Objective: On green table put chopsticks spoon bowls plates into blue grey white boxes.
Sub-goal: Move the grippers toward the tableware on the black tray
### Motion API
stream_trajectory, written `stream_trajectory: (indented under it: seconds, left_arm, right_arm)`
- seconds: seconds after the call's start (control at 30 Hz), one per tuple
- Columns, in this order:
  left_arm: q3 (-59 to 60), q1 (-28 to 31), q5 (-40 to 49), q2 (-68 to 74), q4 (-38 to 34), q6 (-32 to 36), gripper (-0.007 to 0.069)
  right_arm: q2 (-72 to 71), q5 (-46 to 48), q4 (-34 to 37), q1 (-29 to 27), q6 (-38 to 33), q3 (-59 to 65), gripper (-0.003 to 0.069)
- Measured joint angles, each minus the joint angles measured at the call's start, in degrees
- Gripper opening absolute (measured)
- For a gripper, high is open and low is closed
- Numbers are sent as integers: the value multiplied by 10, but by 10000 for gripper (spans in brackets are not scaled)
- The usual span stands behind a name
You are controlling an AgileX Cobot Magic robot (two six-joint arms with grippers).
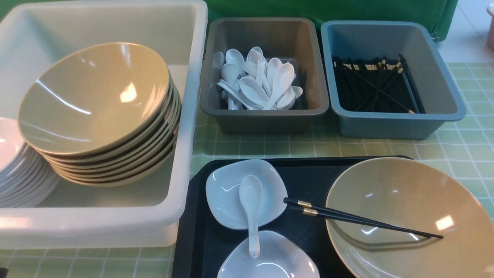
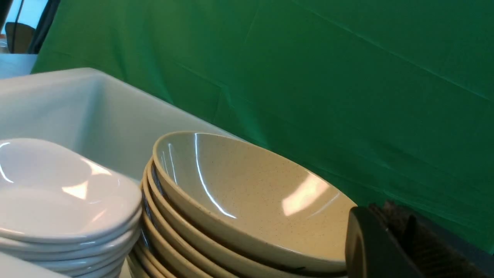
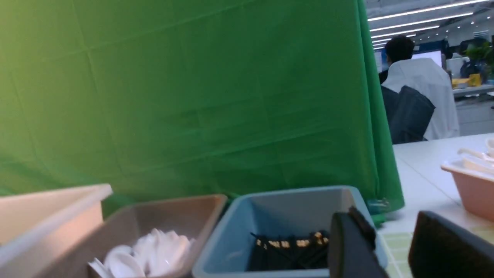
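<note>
While part open and empty, right gripper [image 3: 389, 239] facing blue box [image 3: 293, 208] of chopsticks [image 3: 289, 251], left gripper [image 2: 386, 235] beside stacked bowls [image 2: 251, 193], jaw state unclear.

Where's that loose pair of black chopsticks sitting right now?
In the front view, the chopsticks lie low and right of centre. Their gold-banded ends sit over the black tray beside the white plate, and their thin ends reach across the tan bowl.

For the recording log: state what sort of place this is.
Likely a robot test setup in an open-plan office, not a kitchen: a green backdrop cloth hangs behind the blue box, and beyond it a person faces a monitor under ceiling strip lights.
</note>
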Motion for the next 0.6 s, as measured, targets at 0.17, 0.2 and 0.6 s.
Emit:
stream_trajectory:
  seconds: [0.17,0.2,0.6]
  left_arm:
    - [0,0,-81,0,-5,12,-1]
    - [0,0,-116,0,-18,13,-1]
    - [-221,0,66,145,-75,88,-1]
  right_arm:
    - [0,-20,-1,0,17,-3,236]
    - [0,9,-1,0,36,-29,236]
    - [232,234,0,0,65,-328,236]
